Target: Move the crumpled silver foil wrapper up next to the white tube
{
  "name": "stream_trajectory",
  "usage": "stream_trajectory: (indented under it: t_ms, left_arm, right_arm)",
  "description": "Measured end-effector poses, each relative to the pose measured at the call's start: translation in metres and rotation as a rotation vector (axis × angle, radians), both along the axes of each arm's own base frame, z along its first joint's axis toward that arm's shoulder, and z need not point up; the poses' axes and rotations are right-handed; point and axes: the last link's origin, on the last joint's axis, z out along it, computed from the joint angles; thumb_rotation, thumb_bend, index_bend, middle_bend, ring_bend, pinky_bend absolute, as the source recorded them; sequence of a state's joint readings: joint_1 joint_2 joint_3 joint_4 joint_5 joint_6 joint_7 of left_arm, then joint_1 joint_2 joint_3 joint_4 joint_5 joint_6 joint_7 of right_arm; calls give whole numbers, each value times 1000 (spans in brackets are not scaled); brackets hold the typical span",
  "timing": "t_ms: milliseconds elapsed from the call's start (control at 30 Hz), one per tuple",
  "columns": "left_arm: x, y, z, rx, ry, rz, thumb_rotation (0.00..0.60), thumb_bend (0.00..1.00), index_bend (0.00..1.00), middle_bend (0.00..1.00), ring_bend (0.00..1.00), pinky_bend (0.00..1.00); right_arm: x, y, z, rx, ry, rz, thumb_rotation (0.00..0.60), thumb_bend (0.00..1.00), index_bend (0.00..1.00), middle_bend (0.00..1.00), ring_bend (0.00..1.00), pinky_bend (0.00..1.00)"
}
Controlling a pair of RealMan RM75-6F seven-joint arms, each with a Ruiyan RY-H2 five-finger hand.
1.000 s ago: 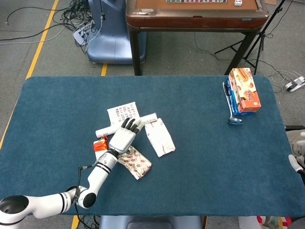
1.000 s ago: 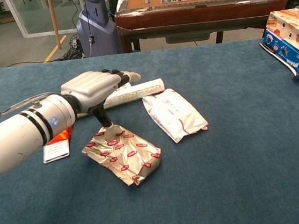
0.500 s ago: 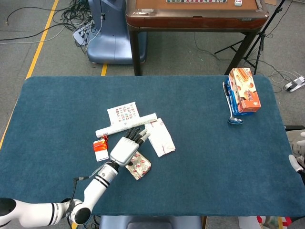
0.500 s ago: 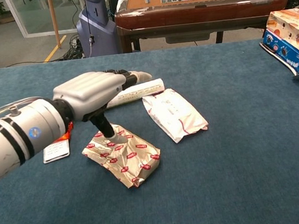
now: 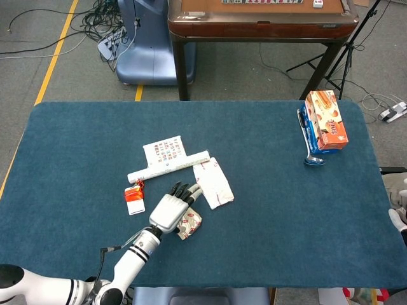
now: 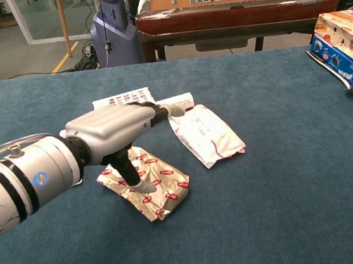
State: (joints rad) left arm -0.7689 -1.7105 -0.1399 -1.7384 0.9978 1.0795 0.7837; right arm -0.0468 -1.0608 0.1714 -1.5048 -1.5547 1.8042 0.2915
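Since the earlier frames the left hand (image 5: 170,210) has drawn back toward the robot, off the white tube (image 5: 168,166), and now sits over the crumpled silver foil wrapper (image 6: 154,187). Its fingers (image 6: 161,111) are stretched forward and apart, thumb pointing down onto the foil — touching, not gripping. The wrapper lies on the blue table (image 5: 273,210), apart from the tube, just beside a white pouch (image 6: 205,134). Its red oval marks carry print too small to read. A printed card (image 5: 164,149) — illegible — lies behind the tube. The right hand (image 5: 397,204) barely shows; I cannot tell its state.
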Motion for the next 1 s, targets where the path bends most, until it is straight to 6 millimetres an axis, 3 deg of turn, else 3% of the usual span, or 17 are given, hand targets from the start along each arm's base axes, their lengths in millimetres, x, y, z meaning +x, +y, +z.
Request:
stream_trajectory:
  t_ms: [367,1000]
  left_arm:
    - [-1,-3,-10,-80,-38,42,600,0,0,0,0,1]
    - [-14,18,-20,-32,-15,86,600,0,0,0,0,1]
  right_arm:
    - [-1,3,5,-14,-15,2,600,200,435,330,321,537]
    - [-2,4,7,-22,-19,2,600,203,435,330,321,537]
